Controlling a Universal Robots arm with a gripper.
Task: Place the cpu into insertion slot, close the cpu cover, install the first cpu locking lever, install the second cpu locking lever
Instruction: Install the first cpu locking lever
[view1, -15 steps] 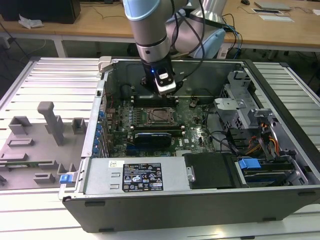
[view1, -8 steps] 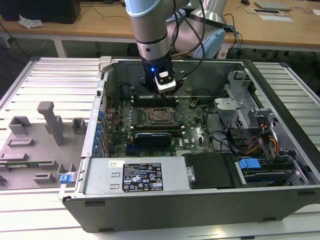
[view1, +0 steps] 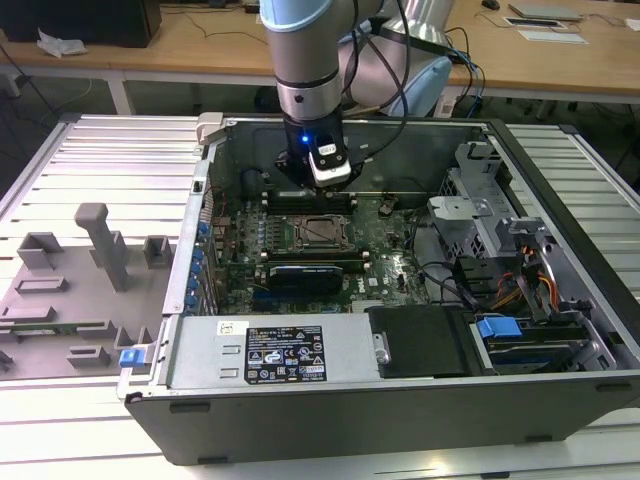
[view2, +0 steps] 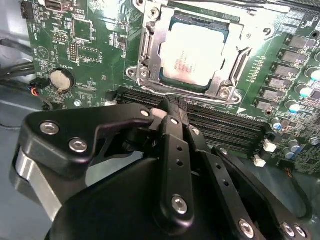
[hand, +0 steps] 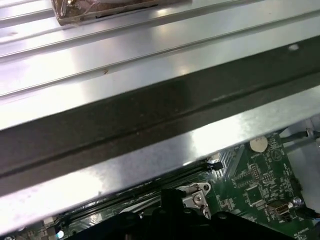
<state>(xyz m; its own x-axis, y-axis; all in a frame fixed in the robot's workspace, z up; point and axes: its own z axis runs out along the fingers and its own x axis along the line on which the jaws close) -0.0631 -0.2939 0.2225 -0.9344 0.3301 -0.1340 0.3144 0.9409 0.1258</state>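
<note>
Starting from the fingers (view2: 176, 140): they are pressed together at the tips and carry nothing, so the gripper (view2: 169, 106) is clenched and empty. In the second wrist view the tips hang over the dark memory slots (view2: 225, 127), a little above the centre of the frame. The cpu (view2: 192, 55) lies straight beyond the tips, in the upper middle of the frame. It is seated flat in its socket and is apart from the fingers. The cpu cover (view2: 149, 50) lies down around it as a silvery frame. Whether the levers are hooked, I cannot tell. In the exterior view the cpu (view1: 322, 231) sits near the centre of the frame, just below the arm (view1: 305, 90).
</note>
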